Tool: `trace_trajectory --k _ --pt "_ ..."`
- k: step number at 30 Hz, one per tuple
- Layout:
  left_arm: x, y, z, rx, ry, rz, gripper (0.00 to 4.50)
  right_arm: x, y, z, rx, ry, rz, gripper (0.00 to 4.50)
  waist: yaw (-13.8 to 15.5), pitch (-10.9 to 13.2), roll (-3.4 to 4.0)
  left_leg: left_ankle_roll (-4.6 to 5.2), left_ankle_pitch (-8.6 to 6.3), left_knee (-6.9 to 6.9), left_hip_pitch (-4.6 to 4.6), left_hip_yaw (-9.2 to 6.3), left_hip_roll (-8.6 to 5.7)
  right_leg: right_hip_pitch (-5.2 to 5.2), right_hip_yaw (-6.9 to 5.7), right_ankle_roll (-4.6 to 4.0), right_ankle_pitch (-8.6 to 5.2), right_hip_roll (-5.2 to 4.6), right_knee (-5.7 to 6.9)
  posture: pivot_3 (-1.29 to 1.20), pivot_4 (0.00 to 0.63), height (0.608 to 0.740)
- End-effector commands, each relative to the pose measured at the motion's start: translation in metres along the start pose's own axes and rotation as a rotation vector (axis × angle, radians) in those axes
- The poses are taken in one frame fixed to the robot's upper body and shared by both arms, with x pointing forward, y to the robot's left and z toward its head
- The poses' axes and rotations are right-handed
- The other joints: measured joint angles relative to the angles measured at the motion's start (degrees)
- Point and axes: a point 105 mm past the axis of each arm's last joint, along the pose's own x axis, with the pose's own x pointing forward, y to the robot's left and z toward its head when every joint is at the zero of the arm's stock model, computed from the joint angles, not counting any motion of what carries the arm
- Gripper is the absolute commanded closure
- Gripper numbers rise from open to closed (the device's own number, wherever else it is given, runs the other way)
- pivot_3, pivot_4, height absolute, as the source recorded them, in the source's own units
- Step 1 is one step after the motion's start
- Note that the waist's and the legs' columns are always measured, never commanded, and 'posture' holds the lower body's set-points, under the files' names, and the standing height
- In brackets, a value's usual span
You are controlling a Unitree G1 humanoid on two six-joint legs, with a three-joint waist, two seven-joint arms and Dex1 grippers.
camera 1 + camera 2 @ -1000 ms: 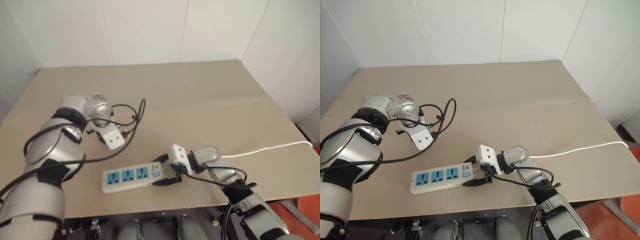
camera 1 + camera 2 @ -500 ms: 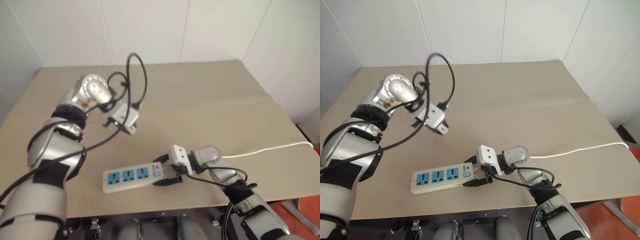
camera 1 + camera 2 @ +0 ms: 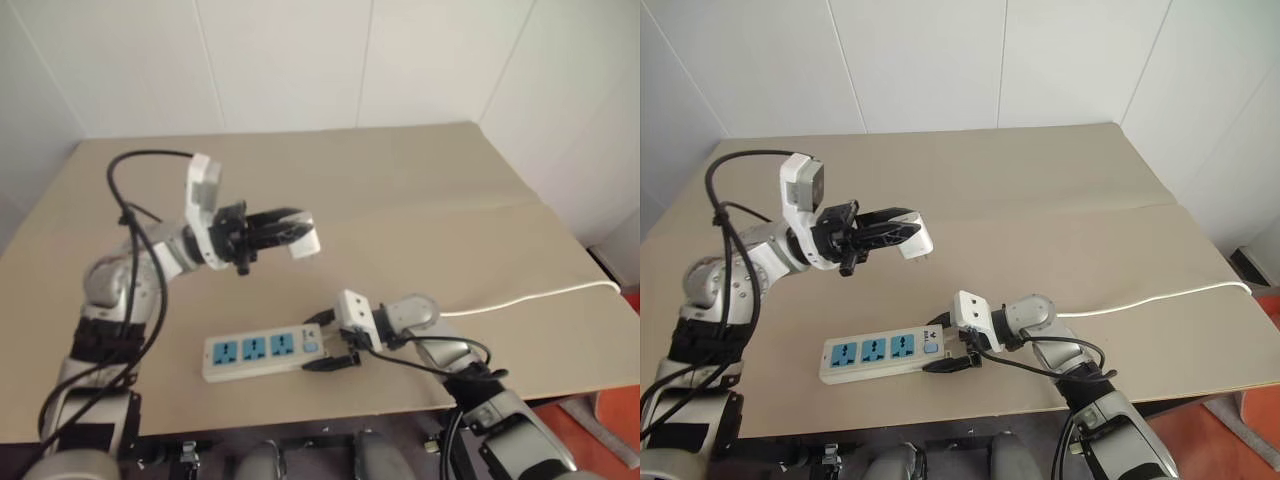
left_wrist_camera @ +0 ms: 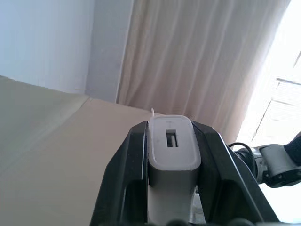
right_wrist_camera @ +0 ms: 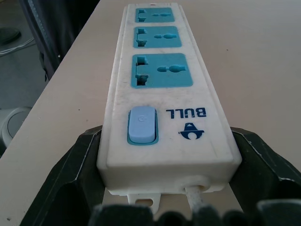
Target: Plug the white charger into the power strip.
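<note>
Nearest me, my right jaws (image 3: 952,352) stand wide and straddle the switch end of the power strip (image 3: 883,354), a finger along each long side. The right wrist view shows both fingers flanking the casing, but whether they press it or merely bracket it I cannot tell. The strip lies flat on the bench (image 3: 1060,230); its long axis runs straight away from these jaws, switch first, then three blue sockets in a row. Its thin cord (image 3: 1160,297) trails back past my right arm towards the bench edge.

Farther off and raised clear of the bench, my left jaws (image 3: 905,235) are clamped on the white charger (image 3: 916,240), which juts past the fingertips with its prongs pointing down. The sockets lie below and nearer me than these jaws, well apart, so I judge the coming move is a descent, the left arm carrying and the right steadying.

The head views give the gap between charger and strip. The left wrist view shows the charger's port end (image 4: 171,141) squarely between the fingers and hides the prongs.
</note>
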Motion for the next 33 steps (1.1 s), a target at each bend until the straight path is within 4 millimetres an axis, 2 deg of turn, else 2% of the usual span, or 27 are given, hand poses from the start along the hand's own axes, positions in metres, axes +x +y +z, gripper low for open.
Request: trace_trajectory --k 1,3,9,14,16,26,33 --pt "-0.009 -0.007 0.003 -0.045 -0.012 0.050 3.48 0.004 0.009 -0.025 0.087 0.086 0.019 1.08 0.1 0.0 0.00 -0.01 0.00 -0.12 0.32 0.00 -0.01 0.33 0.00 0.00 0.00 0.00 -0.10 0.00 0.150 0.740" --pt "-0.014 -0.010 -0.007 -0.066 0.027 0.069 3.48 0.005 0.007 -0.027 0.093 0.093 0.006 1.08 0.1 0.0 -0.01 -0.01 -0.01 -0.18 0.60 0.00 0.00 0.62 -0.01 0.00 0.00 0.01 -0.20 0.00 0.150 0.740" --pt "-0.024 -0.021 -0.037 -0.108 0.118 0.077 3.48 0.006 0.007 -0.029 0.103 0.098 0.000 1.08 0.0 0.0 -0.01 -0.04 0.01 -0.31 0.62 0.03 0.02 0.56 0.02 -0.04 0.02 0.05 -0.25 0.00 0.150 0.740" --pt "-0.029 -0.031 -0.060 -0.119 0.204 0.013 3.48 0.008 0.007 -0.030 0.102 0.105 0.000 1.08 0.0 0.0 -0.03 -0.05 0.02 -0.35 0.66 0.05 0.02 0.58 0.04 -0.09 0.05 0.05 -0.27 0.00 0.150 0.740" --pt "-0.031 -0.034 -0.063 -0.147 0.198 -0.020 3.48 0.010 0.007 -0.030 0.100 0.105 -0.001 1.08 -0.1 0.0 -0.03 -0.06 0.02 -0.37 0.67 0.07 0.03 0.58 0.04 -0.10 0.06 0.06 -0.30 0.00 0.150 0.740" --pt "-0.047 -0.027 -0.095 -0.169 0.280 -0.112 3.48 0.018 0.014 -0.030 0.090 0.094 0.011 1.08 -0.2 -0.1 -0.04 -0.06 0.02 -0.58 0.88 0.56 0.27 0.60 0.17 -0.18 0.10 0.31 -0.39 0.00 0.150 0.740" --pt "-0.051 -0.011 -0.096 -0.192 0.243 -0.103 3.48 0.019 0.015 -0.030 0.090 0.094 0.010 1.08 -0.1 -0.1 -0.05 -0.09 0.00 -0.63 0.80 0.76 0.86 0.53 0.16 -0.25 0.13 0.87 -0.54 0.00 0.150 0.740"
